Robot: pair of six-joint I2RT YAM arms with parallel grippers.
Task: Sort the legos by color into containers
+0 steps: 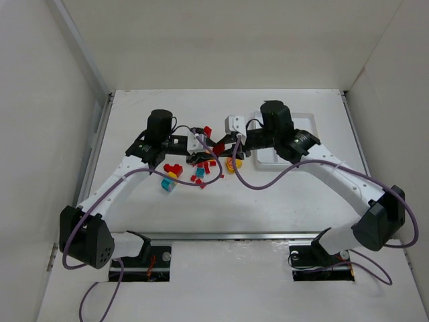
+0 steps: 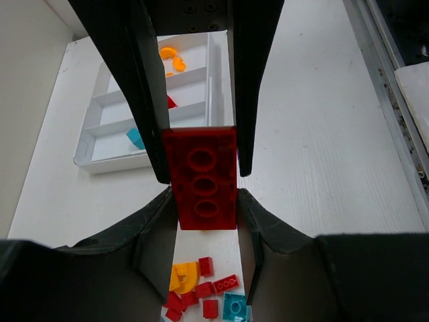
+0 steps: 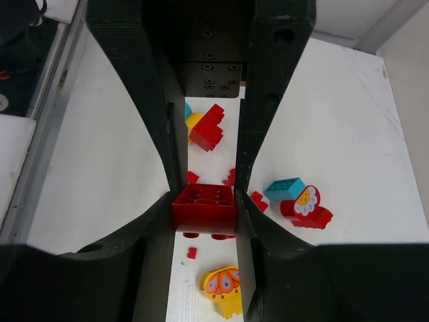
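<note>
Red flat three-hole plastic brick [image 2: 201, 178] gripped in left jaws, long axis vertical in frame; white three-compartment plastic tray [image 2: 112, 163] upper left, red slot middle. Right jaws closed on the same red brick [image 3: 204, 208].

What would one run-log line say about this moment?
left gripper: shut on long red brick | right gripper: shut on same long red brick | tray: few pieces inside | loose pieces: on table

White table [image 1: 281, 201] under me, faint scratches on my right side. White walls [image 1: 221, 40] box it in on three sides. Metal rail [image 1: 94, 154] along left edge, second rail [image 1: 228, 236] along near edge
</note>
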